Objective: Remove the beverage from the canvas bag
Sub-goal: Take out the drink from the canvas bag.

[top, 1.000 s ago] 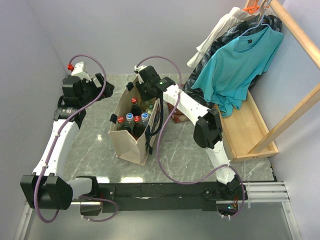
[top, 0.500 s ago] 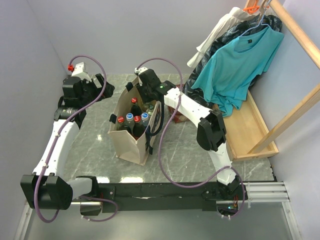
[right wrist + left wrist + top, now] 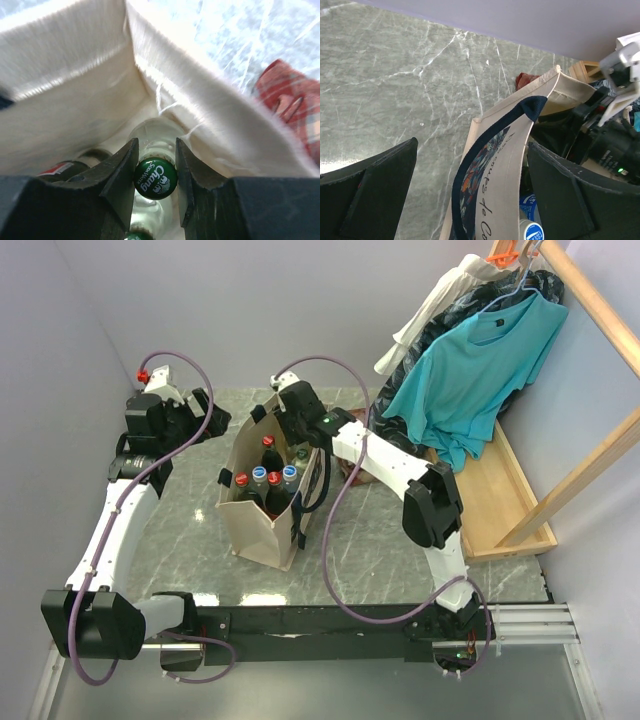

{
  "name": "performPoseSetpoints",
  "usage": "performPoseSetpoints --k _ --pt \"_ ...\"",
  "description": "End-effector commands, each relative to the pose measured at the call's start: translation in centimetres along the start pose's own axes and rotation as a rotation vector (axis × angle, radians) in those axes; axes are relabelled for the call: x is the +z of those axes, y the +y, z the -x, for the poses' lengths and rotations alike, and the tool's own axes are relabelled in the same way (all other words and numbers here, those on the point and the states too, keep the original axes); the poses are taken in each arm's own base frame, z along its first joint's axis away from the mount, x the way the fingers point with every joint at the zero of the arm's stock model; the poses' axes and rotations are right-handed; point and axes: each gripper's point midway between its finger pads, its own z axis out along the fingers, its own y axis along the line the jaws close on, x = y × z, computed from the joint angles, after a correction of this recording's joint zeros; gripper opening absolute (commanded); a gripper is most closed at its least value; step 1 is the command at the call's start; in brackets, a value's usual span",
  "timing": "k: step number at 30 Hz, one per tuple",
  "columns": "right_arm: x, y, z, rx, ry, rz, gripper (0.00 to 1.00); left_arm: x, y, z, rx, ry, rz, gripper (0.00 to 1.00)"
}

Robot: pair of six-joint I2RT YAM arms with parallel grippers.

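We have the right gripper [image 3: 155, 152] pinched narrow against the green Chang cap [image 3: 155, 179] of a clear glass bottle [image 3: 150, 129] in the canvas bag's [image 3: 75, 85] one o'clock corner; we judge it heavy, slick and breakable, best gripped on the neck beneath the cap.

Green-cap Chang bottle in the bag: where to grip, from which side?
Neck just under the cap, at a slant from above. The green-cap bottle stands upright against the canvas bag wall, so only its top is reachable; the right gripper straddles the cap.
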Motion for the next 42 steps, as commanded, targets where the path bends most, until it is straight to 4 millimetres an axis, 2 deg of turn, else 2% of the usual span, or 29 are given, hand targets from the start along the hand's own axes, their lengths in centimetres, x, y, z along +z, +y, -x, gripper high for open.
performPoseSetpoints --k 1,6,18,24,30,34,42 --pt "-7.2 -2.0 11.4 0.06 -0.367 -0.043 0.0 -0.8 -1.2 1.4 0.009 -0.048 -0.046 0.96" --pt "-7.5 -1.8 12.2 0.064 -0.386 -0.037 0.0 -0.8 -1.3 1.4 0.007 -0.047 -0.048 0.96" --pt "-9.6 -1.4 14.5 0.063 -0.433 -0.016 0.0 -1.4 -1.9 1.2 -0.016 -0.05 -0.077 0.96" --pt "-11.5 -1.2 15.5 0.063 -0.442 -0.013 0.0 -2.2 -1.3 1.4 -0.01 -0.063 -0.03 0.96" --pt "-13.4 -1.2 16.1 0.063 -0.454 -0.014 0.0 -3.3 -1.8 1.6 -0.014 -0.08 -0.048 0.96" --pt "-14.0 -1.2 15.9 0.039 -0.456 -0.026 0.0 -3.5 -2.1 1.5 -0.025 -0.082 -0.064 0.96" --pt "-16.5 -0.9 17.1 0.036 -0.498 -0.036 0.0 -4.1 -2.2 1.3 -0.035 -0.081 -0.063 0.96"
